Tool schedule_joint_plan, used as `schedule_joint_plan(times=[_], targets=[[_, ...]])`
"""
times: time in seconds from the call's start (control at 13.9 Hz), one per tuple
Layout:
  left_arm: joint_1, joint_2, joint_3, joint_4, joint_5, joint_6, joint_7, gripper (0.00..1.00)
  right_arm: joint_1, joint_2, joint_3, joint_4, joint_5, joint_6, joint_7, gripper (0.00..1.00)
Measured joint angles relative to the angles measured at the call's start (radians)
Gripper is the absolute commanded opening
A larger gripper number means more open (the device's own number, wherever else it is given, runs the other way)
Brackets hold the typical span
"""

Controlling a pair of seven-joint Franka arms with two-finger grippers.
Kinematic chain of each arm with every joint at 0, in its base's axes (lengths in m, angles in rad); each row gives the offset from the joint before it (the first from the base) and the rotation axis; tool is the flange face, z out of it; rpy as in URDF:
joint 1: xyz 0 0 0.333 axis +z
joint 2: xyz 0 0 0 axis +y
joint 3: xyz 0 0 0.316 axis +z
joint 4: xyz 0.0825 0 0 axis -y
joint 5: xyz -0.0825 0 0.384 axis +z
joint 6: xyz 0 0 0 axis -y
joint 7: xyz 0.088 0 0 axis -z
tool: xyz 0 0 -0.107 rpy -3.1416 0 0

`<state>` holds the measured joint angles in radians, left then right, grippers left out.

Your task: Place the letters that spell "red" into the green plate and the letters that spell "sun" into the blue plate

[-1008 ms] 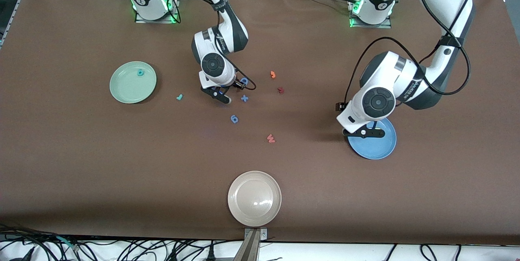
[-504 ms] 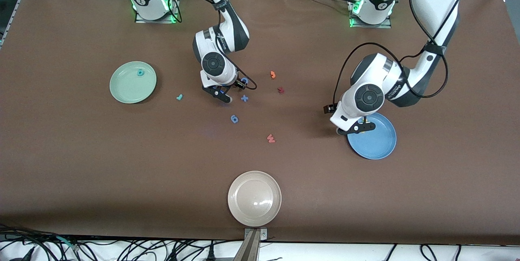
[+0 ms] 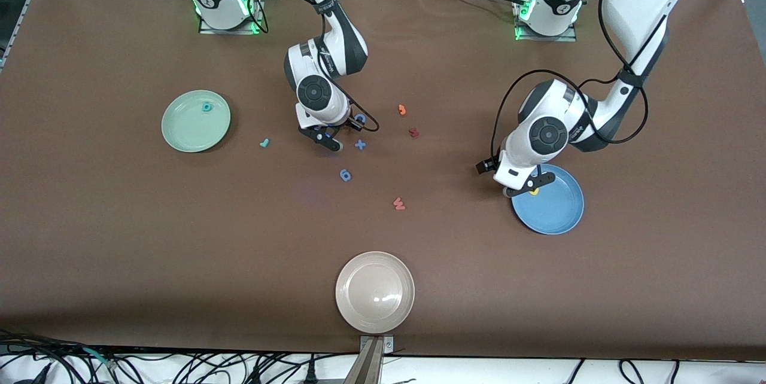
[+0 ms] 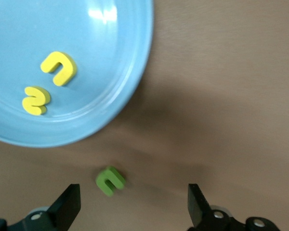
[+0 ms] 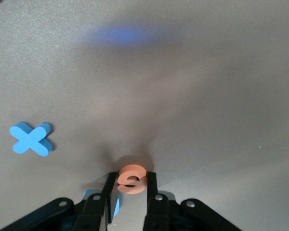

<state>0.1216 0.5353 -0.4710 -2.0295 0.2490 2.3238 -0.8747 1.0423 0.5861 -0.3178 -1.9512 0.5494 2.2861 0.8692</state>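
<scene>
Carrying to the green plate point(image 3: 185, 133) risks a slip: your right gripper point(image 5: 130, 185) pinches the orange "e" point(image 5: 131, 178) only shallowly, upper centre frame. Your left gripper point(image 4: 132, 207), spread wide over the green "n" point(image 4: 111, 180) beside the blue plate point(image 4: 135, 72), could nudge it.

A beige plate point(image 3: 374, 292) sits on the brown tabletop point(image 3: 119, 222) close to the front camera's edge, well apart from everything else. Farther from the camera, small foam pieces lie scattered mid-table: a blue "x" point(image 3: 359, 145), a blue "6" point(image 3: 345, 175) nearer the camera than it, an orange-red "w" point(image 3: 399, 203) nearer still, an orange "3" point(image 3: 402, 110) and a dark red letter point(image 3: 413, 132) just beside it.
</scene>
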Motion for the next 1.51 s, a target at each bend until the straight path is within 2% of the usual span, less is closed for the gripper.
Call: schedule_joint_plan(times=[0.07,0.22,0.43,0.58,0.79,0.94,1.01,1.22,1.44,1.51], targets=[[0.012,0.000,0.001,-0.021,0.014,0.019,0.000,0.97,0.000,0.000,0.000,0.000,0.000,0.000,0.000,0.06],[0.030,0.000,0.002,-0.045,0.027,0.028,0.000,0.82,0.000,0.000,0.000,0.000,0.000,0.000,0.000,0.06],[0.032,0.000,-0.001,-0.055,0.027,0.030,0.000,0.64,0.001,-0.008,-0.013,0.001,0.000,-0.035,0.000,0.06],[0.032,0.000,-0.001,-0.060,0.027,0.030,0.000,0.64,0.003,-0.035,-0.059,0.005,0.000,-0.124,-0.019,0.06],[0.035,0.000,0.000,-0.062,0.027,0.030,0.000,0.64,0.003,-0.116,-0.178,0.013,0.000,-0.311,-0.108,0.06],[0.040,0.000,0.001,-0.062,0.027,0.031,0.000,0.51,0.003,-0.171,-0.281,0.022,-0.011,-0.447,-0.194,0.06],[0.042,0.000,0.001,-0.062,0.027,0.031,0.000,0.47,0.002,-0.189,-0.331,0.034,-0.038,-0.510,-0.242,0.06],[0.043,0.001,0.001,-0.063,0.027,0.033,0.000,0.47,0.001,-0.211,-0.479,0.103,-0.145,-0.671,-0.393,0.06],[0.047,0.006,0.001,-0.063,0.027,0.037,-0.004,0.45,-0.003,-0.212,-0.610,0.133,-0.225,-0.714,-0.590,0.06],[0.051,0.006,0.000,-0.063,0.027,0.038,-0.005,0.28,-0.009,-0.210,-0.642,0.133,-0.247,-0.714,-0.654,0.06]])
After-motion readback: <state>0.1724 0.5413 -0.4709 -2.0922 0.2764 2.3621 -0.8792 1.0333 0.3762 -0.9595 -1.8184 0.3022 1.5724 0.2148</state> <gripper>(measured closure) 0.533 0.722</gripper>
